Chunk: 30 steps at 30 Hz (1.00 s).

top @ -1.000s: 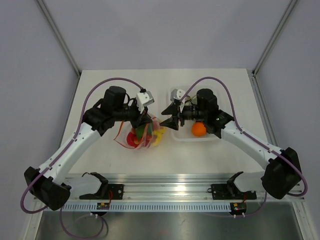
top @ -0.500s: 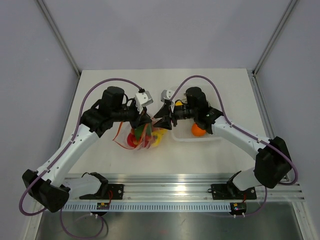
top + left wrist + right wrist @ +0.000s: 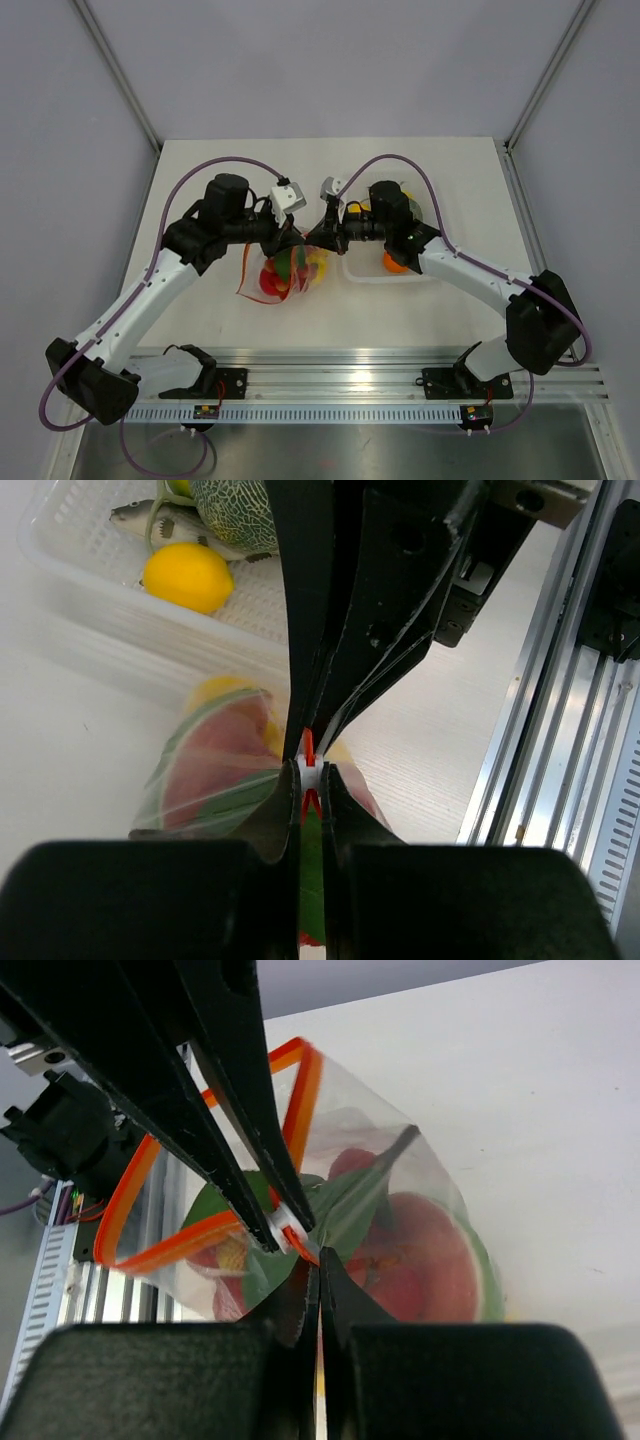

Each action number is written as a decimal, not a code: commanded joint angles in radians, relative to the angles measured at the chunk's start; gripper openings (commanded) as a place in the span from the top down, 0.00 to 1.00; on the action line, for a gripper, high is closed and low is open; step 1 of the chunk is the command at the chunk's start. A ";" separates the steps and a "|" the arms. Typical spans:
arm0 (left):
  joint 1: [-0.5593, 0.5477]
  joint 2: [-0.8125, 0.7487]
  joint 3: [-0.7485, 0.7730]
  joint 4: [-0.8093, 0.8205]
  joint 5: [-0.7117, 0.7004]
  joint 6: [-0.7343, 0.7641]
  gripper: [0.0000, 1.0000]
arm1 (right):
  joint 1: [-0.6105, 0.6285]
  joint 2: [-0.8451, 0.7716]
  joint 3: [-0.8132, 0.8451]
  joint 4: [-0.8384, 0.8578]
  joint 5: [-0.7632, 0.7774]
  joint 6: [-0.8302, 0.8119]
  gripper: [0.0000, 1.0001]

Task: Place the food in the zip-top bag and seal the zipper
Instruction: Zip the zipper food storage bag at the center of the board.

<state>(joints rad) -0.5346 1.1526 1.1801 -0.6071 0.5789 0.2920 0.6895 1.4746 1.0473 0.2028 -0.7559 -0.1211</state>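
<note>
The zip-top bag (image 3: 283,277) hangs between my two grippers, holding food (image 3: 420,1260): a red watermelon slice, green pieces and something yellow. Its zipper (image 3: 205,1155) is an orange strip still standing apart in a loop. My left gripper (image 3: 310,770) is shut on the white slider (image 3: 283,1225) of the zipper. Facing it, my right gripper (image 3: 319,1268) is shut on the bag's edge right beside that slider, where the orange strip ends. In the top view the left gripper (image 3: 298,240) and right gripper (image 3: 316,240) meet tip to tip above the bag.
A white tray (image 3: 372,272) stands just right of the bag with an orange (image 3: 397,262) in it. In the left wrist view the tray (image 3: 90,590) also holds a lemon (image 3: 188,577) and a green melon (image 3: 235,510). A metal rail (image 3: 330,375) runs along the near edge.
My right gripper has swung left from over the tray to the bag and shut on its edge. The left gripper kept its grip, and the bag now hangs more upright.
</note>
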 commanded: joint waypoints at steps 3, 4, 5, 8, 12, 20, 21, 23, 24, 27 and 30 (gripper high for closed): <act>-0.001 -0.028 -0.022 0.032 0.033 0.010 1.00 | 0.007 -0.077 -0.047 0.193 0.202 0.095 1.00; -0.001 -0.028 -0.022 0.032 0.032 0.012 1.00 | 0.004 -0.079 -0.052 0.195 0.216 0.101 1.00; -0.001 -0.025 -0.023 0.032 0.033 0.012 1.00 | 0.005 -0.082 -0.052 0.195 0.233 0.107 1.00; 0.001 -0.022 -0.025 0.030 0.030 0.012 1.00 | 0.005 -0.094 -0.059 0.210 0.268 0.144 1.00; 0.001 -0.014 -0.025 0.024 0.024 0.009 1.00 | 0.001 -0.102 -0.043 0.175 0.334 0.195 1.00; 0.002 -0.037 -0.056 0.020 0.003 0.006 1.00 | -0.028 -0.097 -0.026 0.121 0.406 0.284 1.00; 0.002 -0.042 -0.062 0.024 -0.004 0.001 1.00 | -0.033 -0.099 -0.026 0.118 0.420 0.303 1.00; 0.002 -0.054 -0.077 0.033 -0.008 -0.007 1.00 | -0.038 -0.099 -0.026 0.109 0.452 0.322 1.00; 0.002 -0.057 -0.080 0.035 -0.008 -0.011 1.00 | -0.041 -0.099 -0.026 0.109 0.461 0.340 1.00; 0.004 -0.070 -0.094 0.040 -0.025 -0.017 1.00 | -0.045 -0.102 -0.029 0.103 0.500 0.366 1.00; 0.004 -0.074 -0.091 0.020 -0.050 -0.022 1.00 | -0.062 -0.097 -0.023 0.080 0.530 0.408 1.00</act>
<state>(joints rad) -0.5316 1.1320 1.0958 -0.4976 0.5251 0.2951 0.7002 1.4086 0.9779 0.2459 -0.4274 0.2447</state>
